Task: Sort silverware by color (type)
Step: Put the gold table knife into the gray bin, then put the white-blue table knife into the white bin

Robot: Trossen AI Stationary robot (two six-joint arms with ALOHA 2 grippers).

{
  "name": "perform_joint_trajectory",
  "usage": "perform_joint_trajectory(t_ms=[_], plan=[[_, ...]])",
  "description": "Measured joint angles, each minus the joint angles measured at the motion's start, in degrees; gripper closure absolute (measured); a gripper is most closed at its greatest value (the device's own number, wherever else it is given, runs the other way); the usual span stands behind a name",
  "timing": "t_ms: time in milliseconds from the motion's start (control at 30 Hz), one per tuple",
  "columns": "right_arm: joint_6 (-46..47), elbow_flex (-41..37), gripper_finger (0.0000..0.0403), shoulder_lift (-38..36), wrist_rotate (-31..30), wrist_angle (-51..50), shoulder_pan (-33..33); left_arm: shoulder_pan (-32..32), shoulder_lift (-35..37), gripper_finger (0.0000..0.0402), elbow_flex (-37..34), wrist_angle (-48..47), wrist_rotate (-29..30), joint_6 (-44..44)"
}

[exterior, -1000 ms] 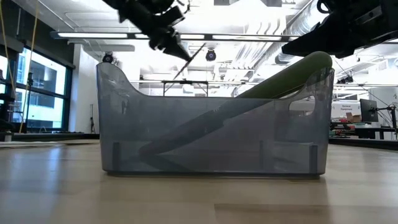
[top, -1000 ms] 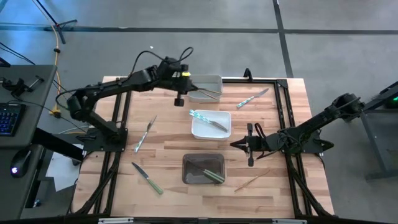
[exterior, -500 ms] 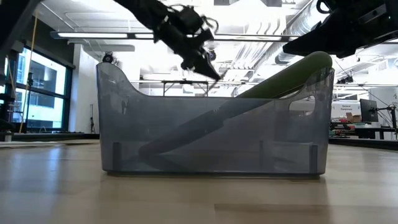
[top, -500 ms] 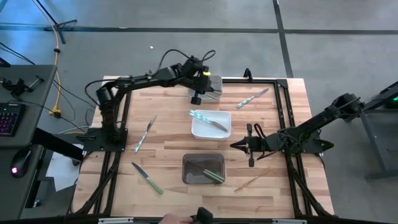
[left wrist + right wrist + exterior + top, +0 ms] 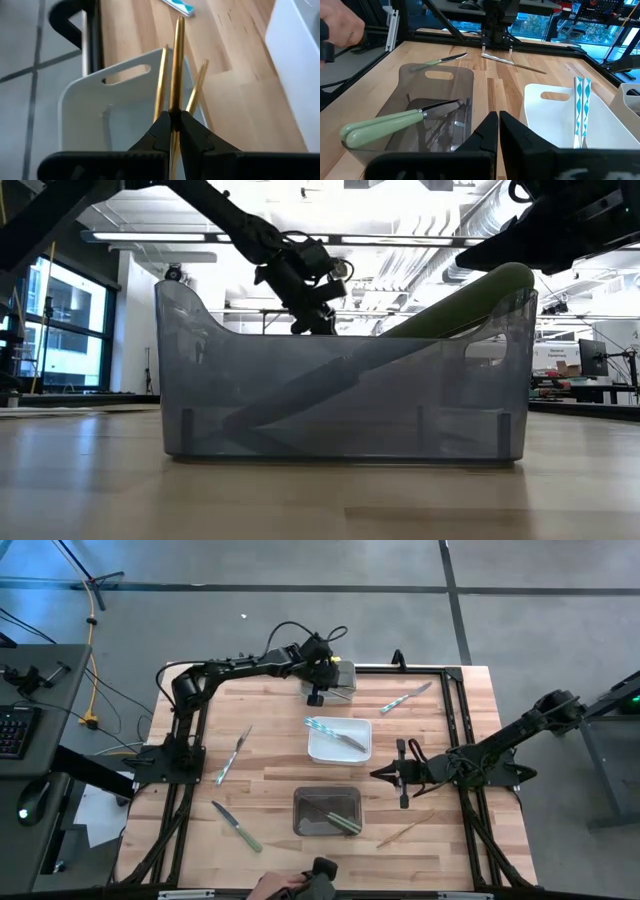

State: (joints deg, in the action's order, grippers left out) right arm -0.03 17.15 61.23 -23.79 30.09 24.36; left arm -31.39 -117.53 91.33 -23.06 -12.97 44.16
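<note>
The gold metallic-handled utensil (image 5: 176, 60) is pinched between the fingers of the left end effector (image 5: 174, 119), which hangs over the pale grey bin (image 5: 341, 686) at the far edge of the surface (image 5: 270, 740). Two more gold-handled pieces (image 5: 161, 80) already lie in that bin. The held piece looks thin, stiff and light, with a smooth handle that could pivot or slip in a narrow pinch. The hold is near one end, so the long free length may swing.

Elsewhere, blue-handled silverware (image 5: 322, 727) lies across the white bin (image 5: 340, 752) at the centre. Green-handled pieces (image 5: 385, 122) sit in the smoky grey bin (image 5: 326, 799) nearer the front. Still loose on the surface are a blue-handled piece (image 5: 403, 698) near the far right, a fork (image 5: 235, 753) on the left, a green-handled knife (image 5: 237, 827) at front left and a gold piece (image 5: 404, 830) at front right. These lie flat, so I judge each best taken across the handle.

The right end effector (image 5: 402, 773), fingers together and holding nothing, waits beside the white bin. A person's hand (image 5: 283, 886) shows at the front edge.
</note>
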Motion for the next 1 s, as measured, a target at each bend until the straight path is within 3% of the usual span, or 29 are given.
perform_joint_trajectory(t_ms=[267,467,600,767,1000], plan=[[0.15,0.00,0.0403,0.00,0.00,-0.55,0.00,-0.16,-0.05,0.0345,0.00,-0.84,0.49,-3.37],[0.17,0.00,0.0403,0.00,-0.01,-0.67,0.00,-0.05,0.12,0.0321,0.00,-3.39,4.74,-3.54],[0.17,0.00,0.0403,0.00,-0.02,-0.68,0.00,0.43,1.76,0.0338,0.00,-4.22,7.78,-3.71],[0.17,0.00,0.0403,0.00,-0.02,-1.13,0.00,0.24,4.91,0.0394,-1.20,-3.55,4.03,-6.97],[0.06,0.00,0.0403,0.00,-0.08,-2.52,0.00,0.34,14.52,0.0401,-15.42,9.85,1.81,-11.02]])
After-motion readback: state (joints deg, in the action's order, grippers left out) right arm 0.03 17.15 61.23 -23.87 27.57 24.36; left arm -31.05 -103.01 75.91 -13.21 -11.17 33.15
